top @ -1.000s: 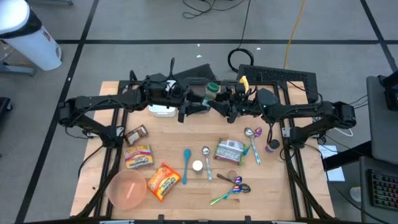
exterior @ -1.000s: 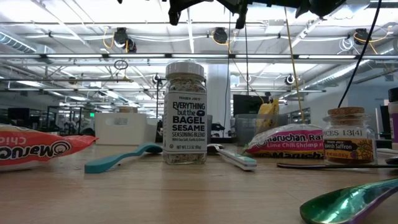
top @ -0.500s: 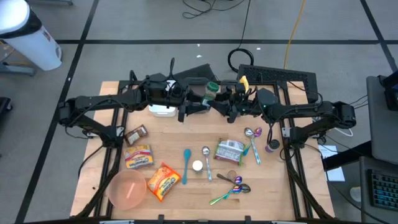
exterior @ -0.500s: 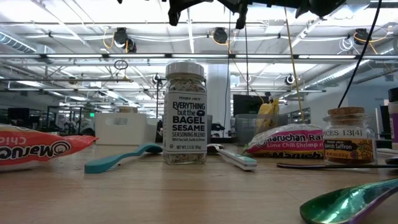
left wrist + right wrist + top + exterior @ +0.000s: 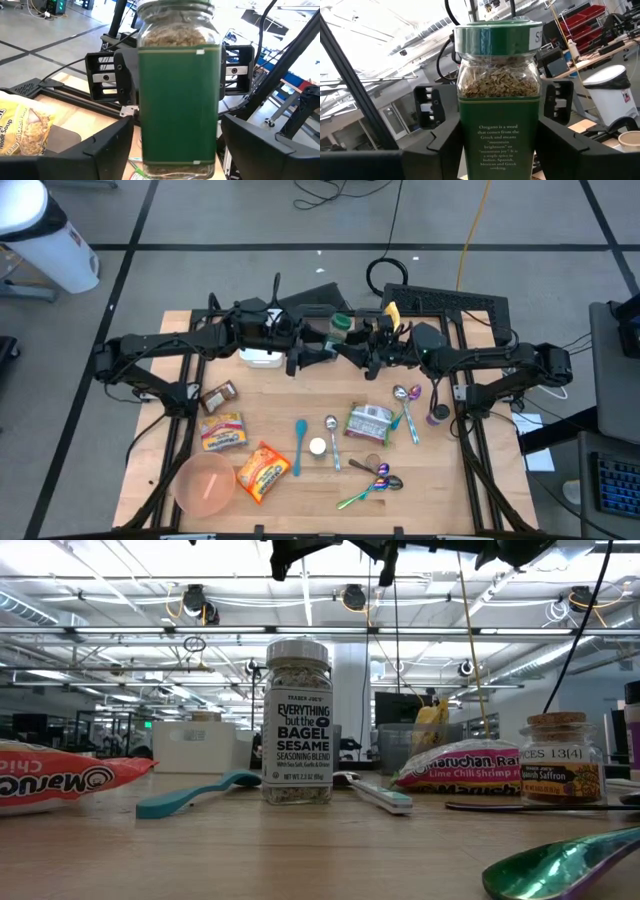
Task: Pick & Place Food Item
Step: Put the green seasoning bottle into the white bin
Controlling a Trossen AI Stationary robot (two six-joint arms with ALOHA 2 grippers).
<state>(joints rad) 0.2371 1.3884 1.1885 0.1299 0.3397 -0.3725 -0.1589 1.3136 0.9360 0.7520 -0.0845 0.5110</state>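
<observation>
I have the green-lidded herb jar (image 5: 498, 100) off the table, in the air over the middle of the table's (image 5: 430, 480) back edge, and both my grippers meet around it there. My right gripper (image 5: 498, 142) is the one holding it: its fingers (image 5: 440, 145) are closed against opposite sides of the jar's green label, below the glass shoulder where the dried herbs show. My left gripper (image 5: 177, 147) comes in from the other side and also has the jar between its fingers (image 5: 107, 150). They stand spread, though, with a thin gap on each side, so the left has no hold on it. From the left wrist I can see the right gripper's pads pressed onto the jar just behind my own fingers.

Nothing on the table touches the jar. A white tub (image 5: 262, 357) sits near the back edge, left of centre. A small brown packet (image 5: 219, 394) lies by the left edge, with a yellow noodle packet (image 5: 222, 432) just in front of it. Nearer the front-left corner are an orange noodle packet (image 5: 263, 471) and a pink bowl (image 5: 205, 483). Around the middle, a teal spoon (image 5: 299, 445) lies beside a seasoning jar (image 5: 297, 720), which stands upright. A green noodle packet (image 5: 368, 422) lies to their right. A small cork-topped saffron jar (image 5: 560, 760) stands towards the front edge, right of centre, near a few shiny spoons (image 5: 372, 485).
</observation>
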